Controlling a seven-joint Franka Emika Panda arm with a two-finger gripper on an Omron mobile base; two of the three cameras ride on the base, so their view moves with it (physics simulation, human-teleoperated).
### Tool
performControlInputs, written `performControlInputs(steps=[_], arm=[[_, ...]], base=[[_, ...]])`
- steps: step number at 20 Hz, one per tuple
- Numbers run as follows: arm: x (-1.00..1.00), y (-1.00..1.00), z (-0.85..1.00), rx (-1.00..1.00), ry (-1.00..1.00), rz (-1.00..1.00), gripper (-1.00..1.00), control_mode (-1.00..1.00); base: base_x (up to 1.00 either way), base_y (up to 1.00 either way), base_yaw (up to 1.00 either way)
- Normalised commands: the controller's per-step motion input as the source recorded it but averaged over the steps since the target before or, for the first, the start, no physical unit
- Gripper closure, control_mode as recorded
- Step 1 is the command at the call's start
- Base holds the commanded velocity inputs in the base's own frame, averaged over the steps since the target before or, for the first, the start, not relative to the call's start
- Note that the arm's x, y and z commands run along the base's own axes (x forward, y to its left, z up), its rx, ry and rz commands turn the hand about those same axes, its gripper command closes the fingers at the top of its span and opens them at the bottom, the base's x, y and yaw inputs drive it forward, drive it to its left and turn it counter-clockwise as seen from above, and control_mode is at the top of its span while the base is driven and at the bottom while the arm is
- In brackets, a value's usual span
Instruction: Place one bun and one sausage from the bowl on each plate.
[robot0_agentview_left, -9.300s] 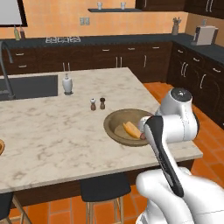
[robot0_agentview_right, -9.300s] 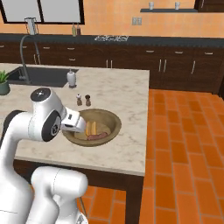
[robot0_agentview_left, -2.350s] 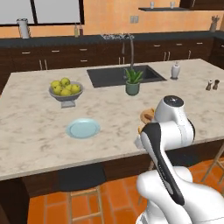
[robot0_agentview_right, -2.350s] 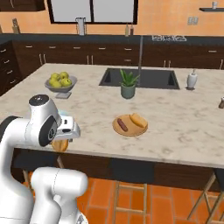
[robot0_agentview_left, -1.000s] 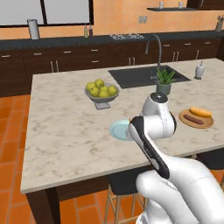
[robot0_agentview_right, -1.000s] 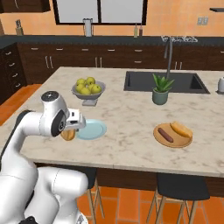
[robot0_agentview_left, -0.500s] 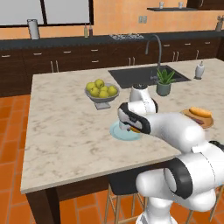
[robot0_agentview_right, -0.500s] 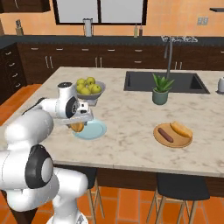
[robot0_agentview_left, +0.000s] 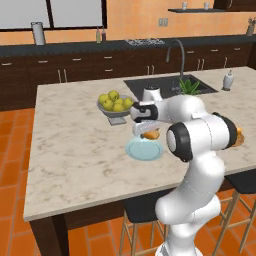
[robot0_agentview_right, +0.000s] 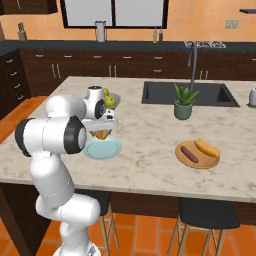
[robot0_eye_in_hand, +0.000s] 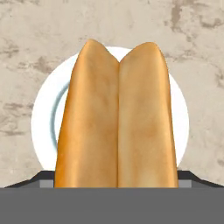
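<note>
Over our marble bench (robot0_agentview_right: 150, 165), our fingers (robot0_agentview_right: 102, 134) pinch a bun (robot0_eye_in_hand: 117, 118) above the pale blue plate (robot0_agentview_right: 102, 149). Next we lower it and let go.

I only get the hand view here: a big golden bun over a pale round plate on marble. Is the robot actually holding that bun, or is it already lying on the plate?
Observer: Holding it. From the side, the bun hangs in the gripper above the pale blue plate, not touching it.
Operator: What else is near that plate?
Observer: A grey bowl of yellow-green fruit stands just behind it on the counter.
Operator: Is any other plate filled?
Observer: Yes. Farther along the counter a tan wooden plate already carries a second bun and a sausage, side by side.
Operator: And a sausage on the blue one?
Observer: None on the part of the blue plate that shows.
</note>
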Motion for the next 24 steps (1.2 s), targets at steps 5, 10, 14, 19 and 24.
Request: performControlInputs(steps=[5, 10, 14, 19, 24], arm=[[0.63, -0.07, -0.93, 0.00, 0.00, 0.01, 1.00, -1.00], [-0.21, -0.17, -0.23, 0.00, 0.07, 0.01, 1.00, -1.00], [-0.46, 0.00, -0.13, 0.00, 0.00, 0.00, 1.00, -1.00], [-0.36, -0.10, -0.11, 0.00, -0.03, 0.00, 1.00, -1.00], [0.09, -0.10, -0.01, 0.00, -0.12, 0.00, 1.00, -1.00]], base=[[0.00, 0.00, 0.00], [0.00, 0.00, 0.00], [0.00, 0.00, 0.00], [0.00, 0.00, 0.00], [0.00, 0.00, 0.00]])
